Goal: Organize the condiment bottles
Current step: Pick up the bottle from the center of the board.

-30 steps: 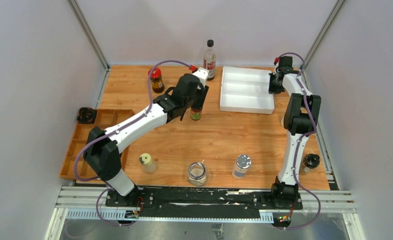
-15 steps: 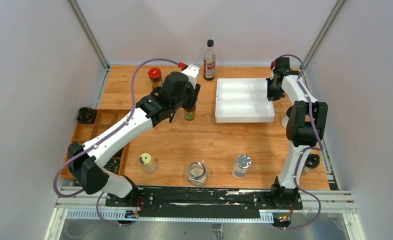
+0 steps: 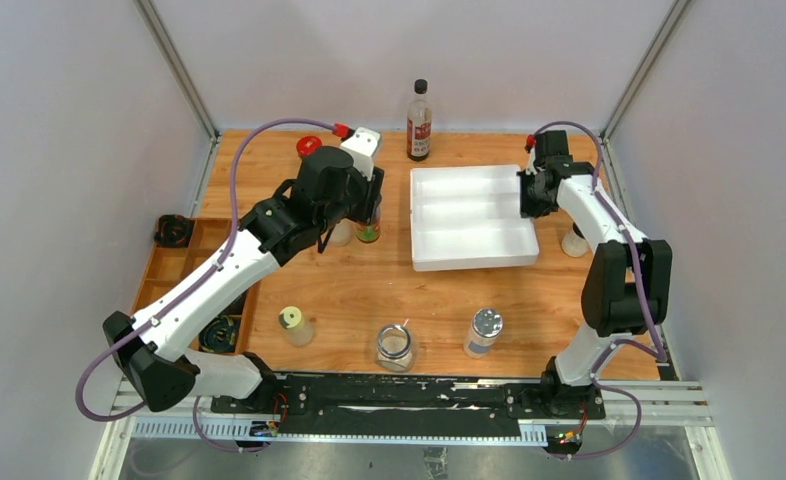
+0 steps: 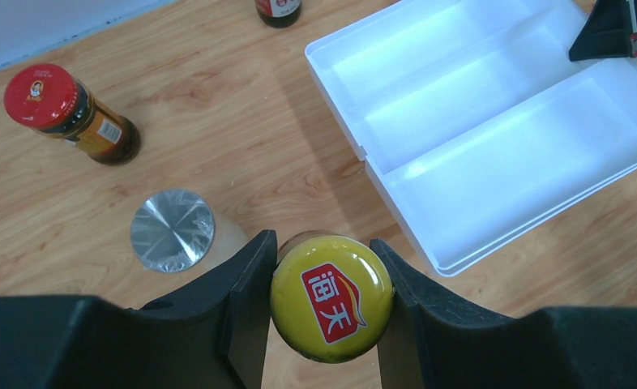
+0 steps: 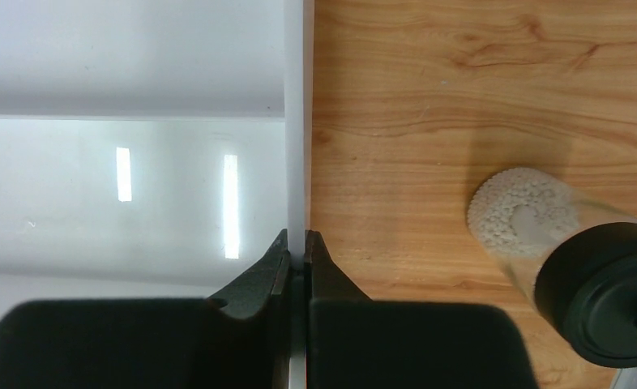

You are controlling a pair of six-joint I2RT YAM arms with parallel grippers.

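My left gripper (image 4: 322, 259) is shut on the yellow cap of a small bottle (image 4: 331, 297), seen in the top view (image 3: 368, 232) left of the white tray (image 3: 474, 262). A silver-capped jar (image 4: 172, 230) stands close on its left, a red-capped jar (image 4: 64, 113) farther back. My right gripper (image 5: 297, 243) is shut on the tray's right wall (image 5: 297, 121). A black-capped jar of white grains (image 5: 558, 259) stands just right of it. The tall red-labelled bottle (image 3: 419, 122) stands at the back. Three more jars (image 3: 293, 325) (image 3: 395, 347) (image 3: 483, 331) line the front.
A wooden compartment organizer (image 3: 164, 270) lies at the table's left edge, with a black round object (image 3: 172, 231) at its back corner. Metal frame posts rise at both back corners. The right arm's elbow (image 3: 624, 285) stands over the right side of the table.
The left arm has carried the yellow-capped bottle leftward, beside the silver-capped jar. The right gripper has dragged the white tray left and nearer, its arm no longer hiding the black-capped jar.
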